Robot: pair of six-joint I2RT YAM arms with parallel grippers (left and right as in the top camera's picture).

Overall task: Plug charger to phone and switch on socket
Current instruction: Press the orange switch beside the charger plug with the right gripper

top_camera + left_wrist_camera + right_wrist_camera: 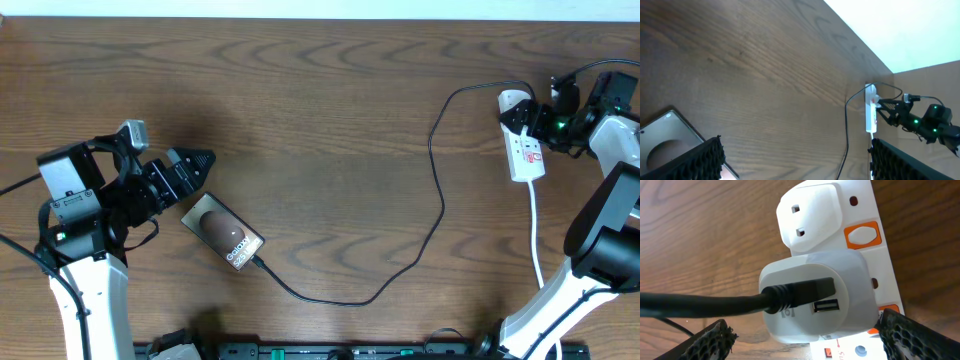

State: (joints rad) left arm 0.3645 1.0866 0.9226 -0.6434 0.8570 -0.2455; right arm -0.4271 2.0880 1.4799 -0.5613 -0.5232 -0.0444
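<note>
**Phone and charging set.** One phone [223, 233], a dark bronze reflective slab with white lettering, lies askew at the near left of the table [320, 80]. One charger [441, 195], a thin black cable, loops from the phone's near-right end, where its tip appears seated, to a white adapter [850, 280] on the power strip [524, 150] at far right. Two orange switches [862, 234] show. The left gripper [198, 172], just left of the phone, stands wide and empty. The right gripper [812, 337] flanks the adapter, jaws spread.
</note>
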